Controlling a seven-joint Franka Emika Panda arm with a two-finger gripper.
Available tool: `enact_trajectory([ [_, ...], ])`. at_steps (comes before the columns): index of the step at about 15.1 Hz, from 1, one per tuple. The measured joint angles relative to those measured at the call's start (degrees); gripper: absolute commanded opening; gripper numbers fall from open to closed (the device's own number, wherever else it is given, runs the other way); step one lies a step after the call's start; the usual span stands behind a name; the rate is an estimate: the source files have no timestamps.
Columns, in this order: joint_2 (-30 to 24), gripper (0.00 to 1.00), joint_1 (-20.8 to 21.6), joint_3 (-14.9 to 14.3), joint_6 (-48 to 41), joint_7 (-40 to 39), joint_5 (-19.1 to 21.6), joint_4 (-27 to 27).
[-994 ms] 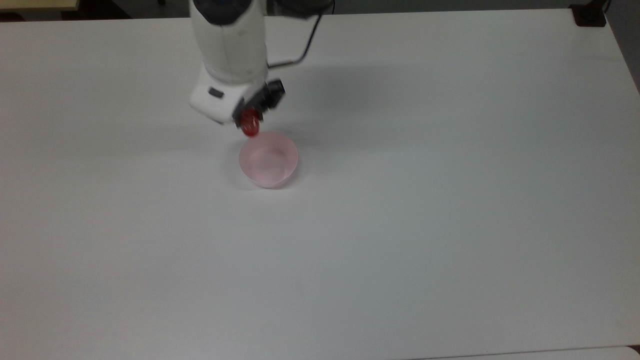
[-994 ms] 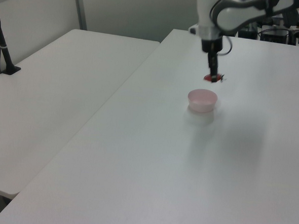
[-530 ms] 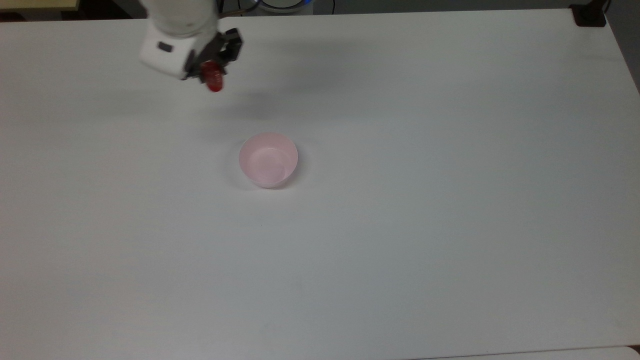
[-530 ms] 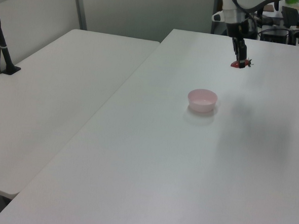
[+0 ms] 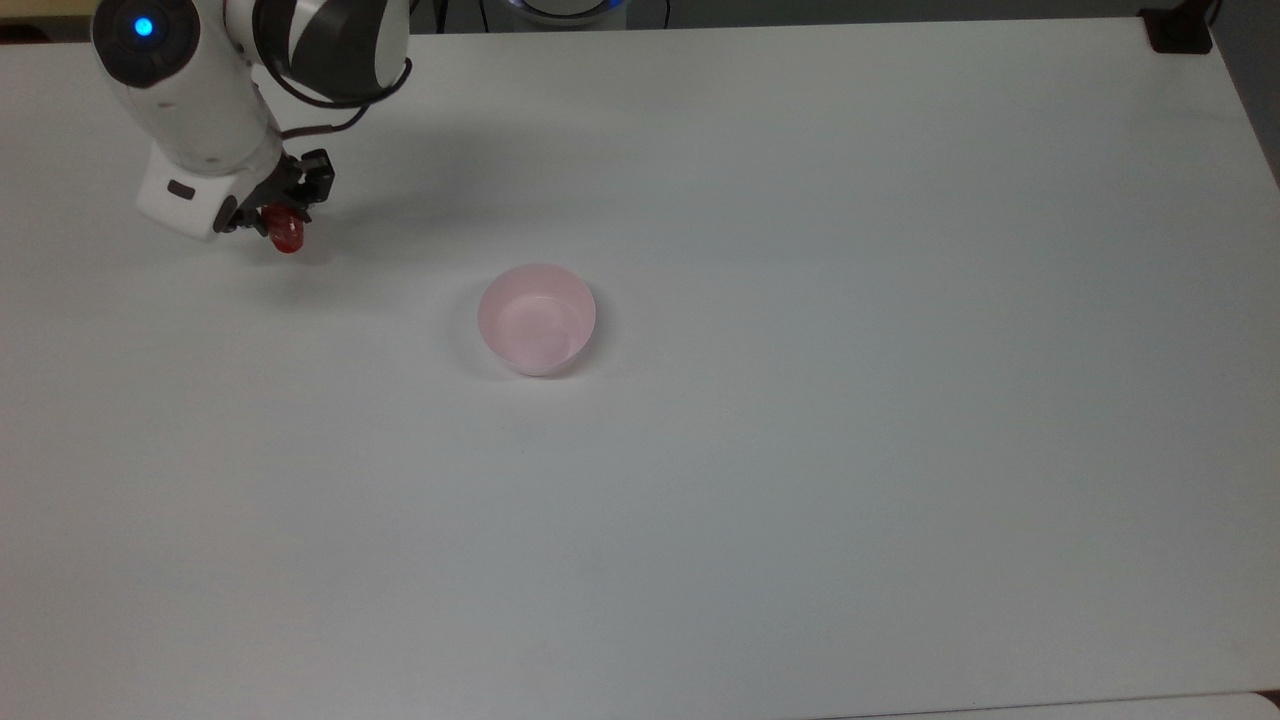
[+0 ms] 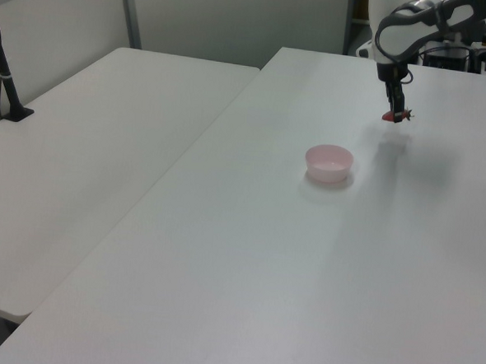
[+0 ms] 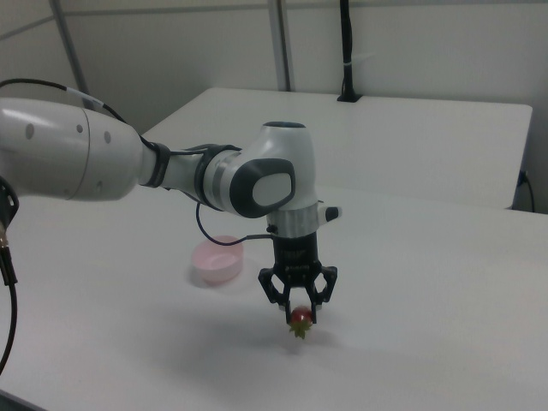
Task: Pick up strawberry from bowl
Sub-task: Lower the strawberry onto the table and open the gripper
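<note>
My gripper (image 5: 283, 232) (image 6: 394, 114) (image 7: 300, 313) is shut on the small red strawberry (image 5: 287, 237) (image 6: 393, 116) (image 7: 300, 320), its green cap pointing down in the right view. It hangs just above the white table (image 5: 800, 450), well off to the top view's left of the pale pink bowl (image 5: 537, 319) (image 6: 329, 162) (image 7: 218, 260). The bowl sits alone with nothing inside it.
A second white table (image 6: 87, 164) adjoins at the left view's left, with a black post (image 6: 4, 72) standing on it. A black clamp (image 5: 1178, 30) sits at the top view's far right corner. Open tabletop surrounds the bowl.
The arm has carried the strawberry away from the bowl's rim, toward the top view's left, first rising and then dropping closer to the table. The bowl has not moved.
</note>
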Motion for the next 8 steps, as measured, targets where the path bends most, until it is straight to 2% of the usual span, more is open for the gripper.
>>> enact_trajectory([
  [1,0.3,1.00,0.1,0.0,0.0,0.0,0.0,0.0],
  [8,-0.5,1.00,0.1,-0.1,0.0,0.9,0.0,0.0],
])
